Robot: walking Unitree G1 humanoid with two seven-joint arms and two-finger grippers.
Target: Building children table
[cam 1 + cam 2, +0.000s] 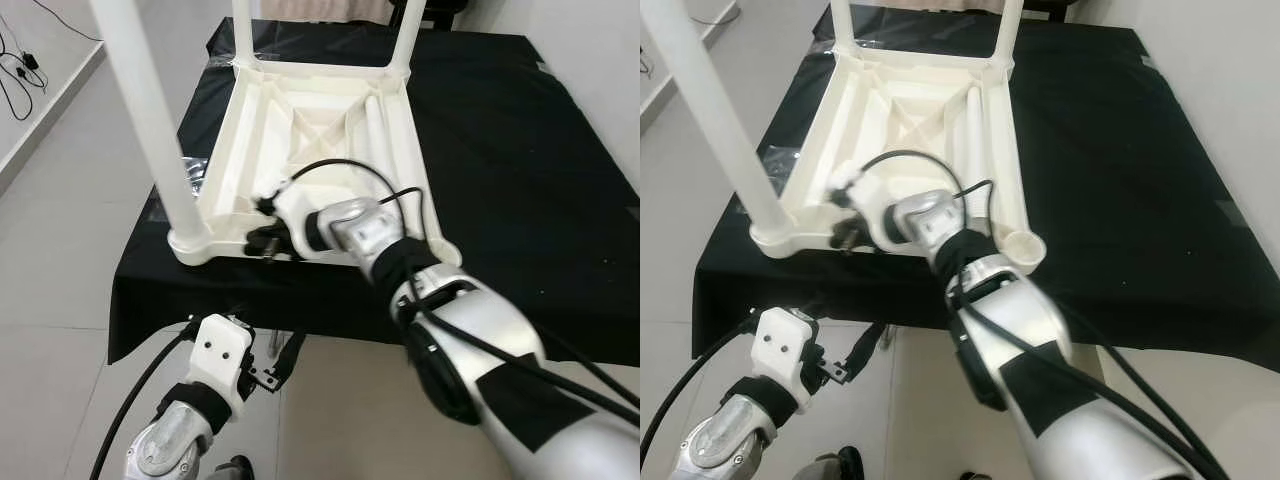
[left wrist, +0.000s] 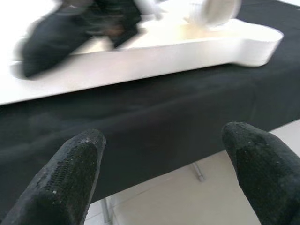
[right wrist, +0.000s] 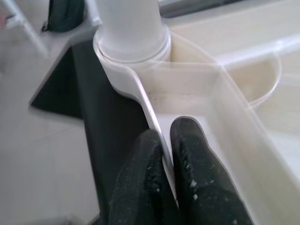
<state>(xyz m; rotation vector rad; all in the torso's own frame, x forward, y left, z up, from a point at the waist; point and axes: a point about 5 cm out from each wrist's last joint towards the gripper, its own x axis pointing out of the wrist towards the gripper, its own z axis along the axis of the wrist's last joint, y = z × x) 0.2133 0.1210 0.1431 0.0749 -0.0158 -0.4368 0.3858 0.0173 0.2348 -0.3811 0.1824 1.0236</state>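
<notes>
The white children's table (image 1: 320, 140) lies upside down on the black-draped bench (image 1: 520, 200). The right pincer (image 1: 268, 243) is clamped on its near rim, beside a fitted leg (image 1: 150, 110). The left pincer (image 1: 275, 372) hangs apart just off the bench edge.

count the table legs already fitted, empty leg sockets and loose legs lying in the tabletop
fitted legs: 3
empty leg sockets: 1
loose legs lying in the upturned tabletop: 1
total: 5
</notes>
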